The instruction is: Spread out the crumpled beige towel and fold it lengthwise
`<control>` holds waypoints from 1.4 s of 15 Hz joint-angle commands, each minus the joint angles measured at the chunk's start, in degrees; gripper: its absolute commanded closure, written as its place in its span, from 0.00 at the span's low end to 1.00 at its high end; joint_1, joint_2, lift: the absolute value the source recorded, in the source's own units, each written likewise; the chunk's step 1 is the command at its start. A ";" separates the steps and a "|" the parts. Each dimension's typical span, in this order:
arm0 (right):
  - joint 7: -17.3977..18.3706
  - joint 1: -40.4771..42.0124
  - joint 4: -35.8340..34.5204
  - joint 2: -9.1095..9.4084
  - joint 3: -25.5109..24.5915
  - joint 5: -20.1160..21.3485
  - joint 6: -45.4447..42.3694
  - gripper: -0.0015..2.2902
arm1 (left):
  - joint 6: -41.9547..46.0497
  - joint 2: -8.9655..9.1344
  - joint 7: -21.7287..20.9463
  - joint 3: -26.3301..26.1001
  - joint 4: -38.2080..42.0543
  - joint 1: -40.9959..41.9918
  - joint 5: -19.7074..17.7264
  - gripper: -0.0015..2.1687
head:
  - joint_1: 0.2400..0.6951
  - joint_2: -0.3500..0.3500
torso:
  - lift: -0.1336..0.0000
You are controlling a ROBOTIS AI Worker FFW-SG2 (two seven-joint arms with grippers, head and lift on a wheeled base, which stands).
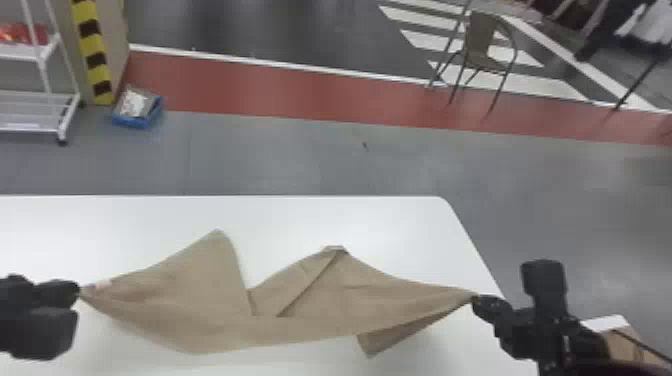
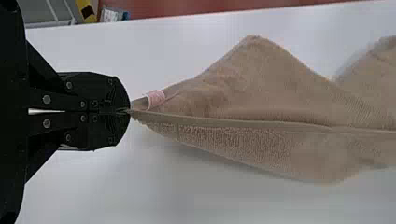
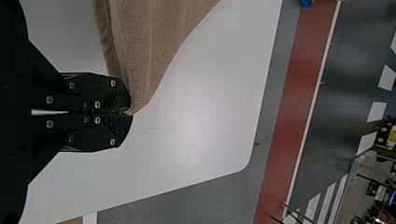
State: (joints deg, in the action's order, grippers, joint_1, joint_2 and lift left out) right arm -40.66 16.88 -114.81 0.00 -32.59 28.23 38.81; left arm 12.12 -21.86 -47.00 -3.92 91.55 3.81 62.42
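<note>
Nearest, at the lower left of the head view, the left claw (image 1: 80,292) has its two fingers pressed together on one corner of the beige towel (image 1: 215,325), close by a small pink tag (image 2: 156,98) in the left wrist view. At the lower right of the head view, the right claw (image 1: 475,299) is likewise clamped on a corner at the other end. Between them the towel spans the lower middle of the frame, its near edge drawn out in a long, sagging line over the white counter (image 1: 350,215). A small flap (image 1: 377,342) hangs below that edge, right of centre. Farther up the frame, the rest of the cloth rises in two peaks, one left of centre and one about the middle, with a notch between them and a slanting crease running down from the middle one. So the spreading looks to be the step in hand, with two corners caught but the body bunched, and the lengthwise fold yet to be made. The next move probably calls for both claws to lift together, keep that edge taut, and swing the towel toward the counter's far side before drawing it back, so the peaks open and the flap drops flat. Pulling too hard could slip a corner, since each grip takes only the very tip.
</note>
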 commanded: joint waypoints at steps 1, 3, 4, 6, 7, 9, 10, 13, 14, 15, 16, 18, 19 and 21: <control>-0.12 -1.58 -2.87 0.05 -1.34 -2.21 1.93 0.87 | -0.13 -0.46 -2.83 6.55 5.31 -0.03 -6.17 0.99 | 1.00 0.06 | 1.00; -0.12 -4.49 -4.02 0.05 -1.87 -2.48 4.92 0.87 | -0.30 -0.38 -6.26 10.33 7.51 -0.82 -10.65 0.99 | 1.00 0.12 | 1.00; -0.12 -6.77 -4.54 0.05 -2.13 -2.30 7.38 0.87 | -1.36 -0.29 -7.84 11.30 8.91 -1.61 -12.85 0.99 | 1.00 0.13 | 1.00; -0.12 -11.16 -5.25 0.05 -1.43 -1.77 13.18 0.87 | -5.05 0.24 -8.37 11.74 9.70 -3.46 -14.08 0.99 | 1.00 0.15 | 1.00; -0.03 -13.27 -5.69 0.05 -0.55 -0.81 15.64 0.87 | -8.04 0.68 -8.11 11.56 9.70 -4.95 -14.43 0.99 | 1.00 0.16 | 1.00; -0.03 -17.23 -5.60 0.05 2.44 2.53 19.51 0.87 | -13.13 0.94 -5.82 9.81 10.32 -6.53 -13.72 0.99 | 1.00 0.19 | 1.00; 0.14 -20.39 -5.25 0.05 4.64 4.55 21.79 0.87 | -14.19 2.17 -6.00 9.46 10.32 -7.94 -13.99 0.99 | 1.00 0.21 | 1.00; 1.02 -27.16 -1.73 -0.88 8.77 7.72 25.66 0.87 | -21.22 4.19 -4.50 5.24 9.53 -12.60 -14.34 0.99 | 1.00 0.24 | 1.00; 1.29 -29.18 0.03 -1.58 10.26 8.42 25.66 0.87 | -22.28 5.07 -4.33 4.18 8.38 -14.27 -14.43 0.99 | 1.00 0.25 | 1.00; 2.08 -31.73 2.84 -2.11 10.97 9.21 25.66 0.87 | -22.98 6.57 -4.33 3.30 6.19 -16.55 -14.34 0.99 | 1.00 0.25 | 1.00; 2.25 -34.46 5.92 -2.55 11.49 9.65 25.66 0.87 | -23.86 7.36 -3.36 2.07 3.55 -19.28 -14.25 0.99 | 0.97 0.25 | 1.00; 3.75 -39.11 10.22 -3.34 12.02 9.48 25.66 0.87 | -25.79 8.76 -2.66 1.02 -0.76 -24.37 -14.16 0.99 | 0.90 0.24 | 1.00; 4.10 -41.31 12.16 -3.78 12.02 9.12 25.66 0.87 | -26.14 9.64 -2.22 1.02 -3.22 -26.92 -14.16 0.99 | 0.87 0.23 | 1.00; 5.33 -45.35 15.32 -4.75 12.46 8.77 25.48 0.87 | -28.43 10.61 -0.46 0.84 -7.61 -31.93 -13.90 0.99 | 0.77 0.23 | 1.00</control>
State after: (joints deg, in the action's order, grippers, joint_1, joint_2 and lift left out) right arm -35.56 -25.45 -101.88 -4.07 -20.40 37.27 64.37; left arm -14.56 -12.03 -48.14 -2.90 87.17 -24.40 48.32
